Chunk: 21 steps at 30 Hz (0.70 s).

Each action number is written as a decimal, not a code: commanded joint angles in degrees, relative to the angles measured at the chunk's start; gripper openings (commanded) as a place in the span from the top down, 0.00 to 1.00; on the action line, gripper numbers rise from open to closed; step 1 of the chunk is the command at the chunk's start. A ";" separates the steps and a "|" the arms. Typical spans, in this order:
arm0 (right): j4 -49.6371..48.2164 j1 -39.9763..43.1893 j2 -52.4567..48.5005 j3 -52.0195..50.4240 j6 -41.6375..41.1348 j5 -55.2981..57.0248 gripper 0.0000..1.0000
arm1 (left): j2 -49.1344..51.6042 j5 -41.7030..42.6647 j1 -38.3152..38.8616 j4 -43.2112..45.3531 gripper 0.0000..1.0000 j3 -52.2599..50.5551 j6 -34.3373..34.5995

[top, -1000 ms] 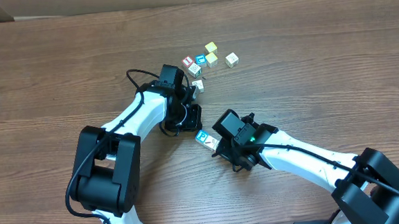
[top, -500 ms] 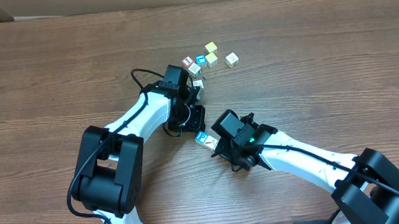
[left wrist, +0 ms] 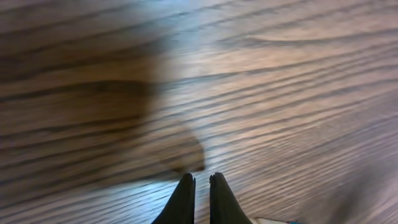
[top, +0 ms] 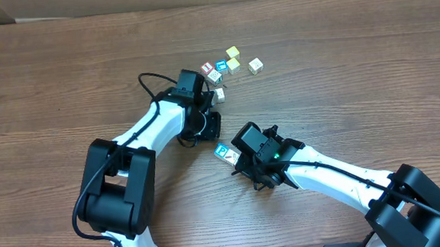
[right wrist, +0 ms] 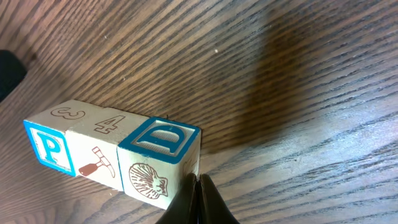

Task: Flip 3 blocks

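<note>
Currently your blocks [right wrist: 118,152] lie in a tight row of three near the middle of the table [top: 64,72], each touching the next. From the right wrist camera you see the P block [right wrist: 46,149] at the left end, with a blue-framed P on top and a 3 on its side. The hammer block [right wrist: 96,158] is in the middle with a 4 on its side. The D block [right wrist: 158,155] is at the right end, with a blue-framed D on its side and a shell facing up. Your right gripper [right wrist: 199,186] has its fingers pressed together with nothing between them. The tips sit right at the lower right corner of the D block, and you cannot tell whether they touch it. From overhead only the blue-and-white end of the row shows, poking out beside the right gripper. Your left gripper [left wrist: 200,186] has its fingers drawn close, with only a sliver of gap at the tips, and holds nothing. It hangs over bare wood between the row and a cream cube [top: 219,95]; its wrist picture is blurred. Nearer the far edge lies a loose cluster with a red-faced cube [top: 207,67], two yellow cubes [top: 232,52] and a few others.
</note>
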<state>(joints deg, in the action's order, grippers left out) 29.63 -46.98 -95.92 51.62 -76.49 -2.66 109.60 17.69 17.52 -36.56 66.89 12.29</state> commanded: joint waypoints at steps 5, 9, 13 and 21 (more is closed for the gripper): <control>0.39 -0.26 0.52 -0.57 -0.26 0.68 0.96 | 0.37 -1.64 -0.17 -6.05 0.96 1.73 1.99; 0.39 -0.26 0.52 -0.57 -0.28 0.72 0.96 | 0.37 -1.57 0.61 -6.54 0.96 1.73 1.86; 0.39 -0.26 0.48 -0.57 -0.28 0.70 0.96 | 0.37 -1.57 1.31 -6.47 0.96 1.73 1.86; 0.07 -0.26 -2.05 -0.57 -1.79 0.55 0.96 | 0.37 -1.57 1.70 -6.75 0.96 1.73 1.88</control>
<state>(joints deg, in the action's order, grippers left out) 29.98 -46.98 -96.29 51.62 -76.99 -2.57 109.60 16.67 18.79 -43.16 67.55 13.54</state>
